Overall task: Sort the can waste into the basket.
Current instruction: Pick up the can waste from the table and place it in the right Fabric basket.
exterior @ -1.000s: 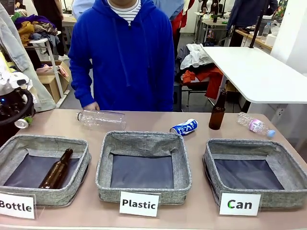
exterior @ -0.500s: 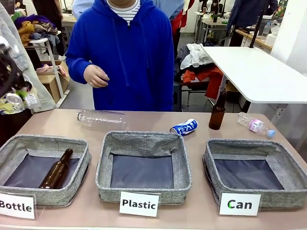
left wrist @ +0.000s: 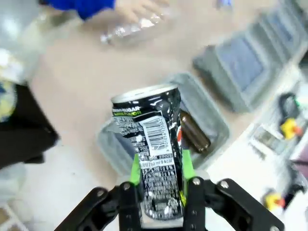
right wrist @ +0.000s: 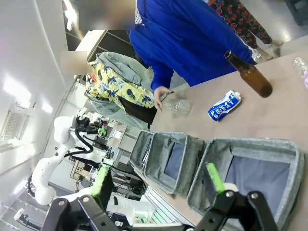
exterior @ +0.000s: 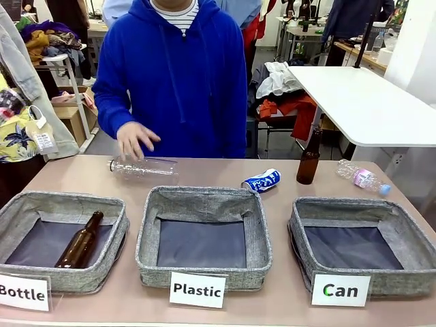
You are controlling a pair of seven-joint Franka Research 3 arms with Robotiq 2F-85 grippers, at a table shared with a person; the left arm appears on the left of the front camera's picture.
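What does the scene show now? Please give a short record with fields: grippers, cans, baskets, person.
left gripper: shut on black can
right gripper: open, holding nothing
Can basket: rightmost of three, no can in it yet
blue can: crushed, lying on the table behind the Plastic basket
person's hand: at the clear bottle

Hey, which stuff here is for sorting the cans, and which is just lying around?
For the job: black can in the left gripper; crushed blue can; basket signed Can.
Lying about: Plastic basket; Bottle basket with its brown bottle; upright brown bottle; large clear bottle; small pink-labelled bottle.
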